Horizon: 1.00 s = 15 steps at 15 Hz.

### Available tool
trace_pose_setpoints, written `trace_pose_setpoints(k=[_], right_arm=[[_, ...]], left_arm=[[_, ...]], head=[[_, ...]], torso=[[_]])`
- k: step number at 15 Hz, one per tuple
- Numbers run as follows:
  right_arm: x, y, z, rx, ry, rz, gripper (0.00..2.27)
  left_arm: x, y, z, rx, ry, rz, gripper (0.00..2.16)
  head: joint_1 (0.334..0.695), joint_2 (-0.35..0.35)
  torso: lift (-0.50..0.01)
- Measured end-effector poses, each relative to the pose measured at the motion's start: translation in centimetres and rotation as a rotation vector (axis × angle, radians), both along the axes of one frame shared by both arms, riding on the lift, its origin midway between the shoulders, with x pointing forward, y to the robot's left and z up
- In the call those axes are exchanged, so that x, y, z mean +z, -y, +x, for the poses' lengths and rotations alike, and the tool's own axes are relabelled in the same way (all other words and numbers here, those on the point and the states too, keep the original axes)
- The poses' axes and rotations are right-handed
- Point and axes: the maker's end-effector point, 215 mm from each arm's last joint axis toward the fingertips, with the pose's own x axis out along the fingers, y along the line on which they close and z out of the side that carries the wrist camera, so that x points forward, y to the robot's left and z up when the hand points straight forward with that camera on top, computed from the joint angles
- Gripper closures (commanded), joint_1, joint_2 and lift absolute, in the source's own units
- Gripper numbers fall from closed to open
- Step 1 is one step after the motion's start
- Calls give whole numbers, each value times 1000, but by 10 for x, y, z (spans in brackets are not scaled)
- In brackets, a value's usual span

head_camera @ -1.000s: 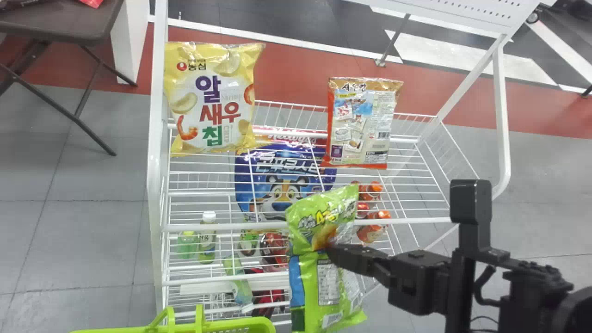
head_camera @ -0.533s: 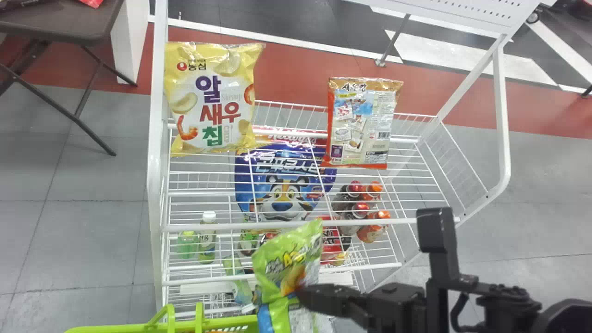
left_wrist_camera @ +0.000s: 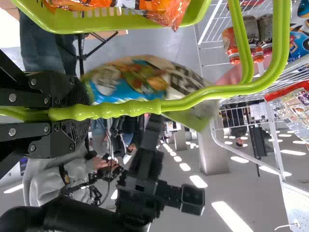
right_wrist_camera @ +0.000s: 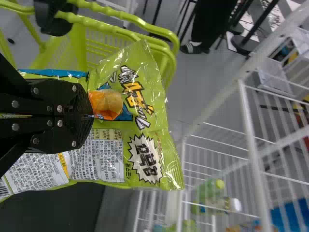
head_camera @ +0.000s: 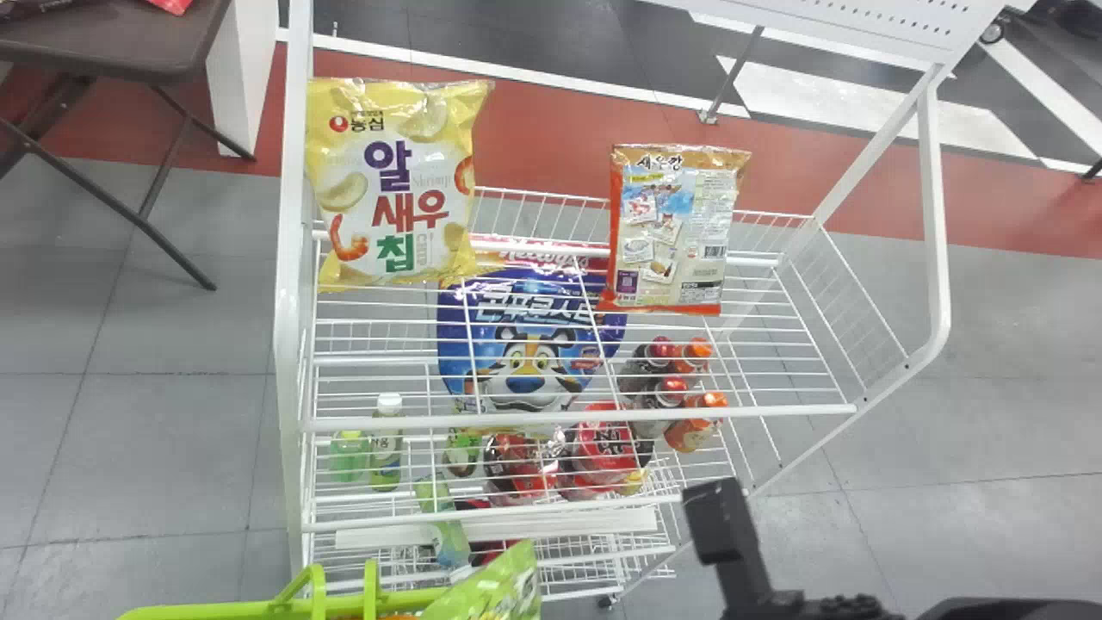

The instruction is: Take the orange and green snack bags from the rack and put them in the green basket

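1. Now pinching the green snack bag [right_wrist_camera: 149,96] in the closed right gripper [right_wrist_camera: 91,110], near the green basket [head_camera: 215,612].
2. Clasping the handle [left_wrist_camera: 135,108] with the closed left gripper [left_wrist_camera: 81,114].
3. Showing an orange snack bag [left_wrist_camera: 169,12] inside.

Bright, evenly lit by white ceiling lights [left_wrist_camera: 233,216]
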Motion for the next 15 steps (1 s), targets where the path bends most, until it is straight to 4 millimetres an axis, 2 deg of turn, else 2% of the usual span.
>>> trace_pose_setpoints(k=[5, 10, 15], right_arm=[[-26, -33, -17, 55, -76, 28, 2246], [-72, -55, -25, 103, -160, -16, 2250], [-117, -72, -54, 145, -273, -60, 2246]], left_arm=[[1, 1, 0, -4, 2, -4, 2148], [2, 2, -1, -5, 3, -9, 2148], [2, 2, 0, -4, 7, -12, 2145]], head=[[695, -350], [695, -350], [695, -350]], torso=[[0], [0], [0]])
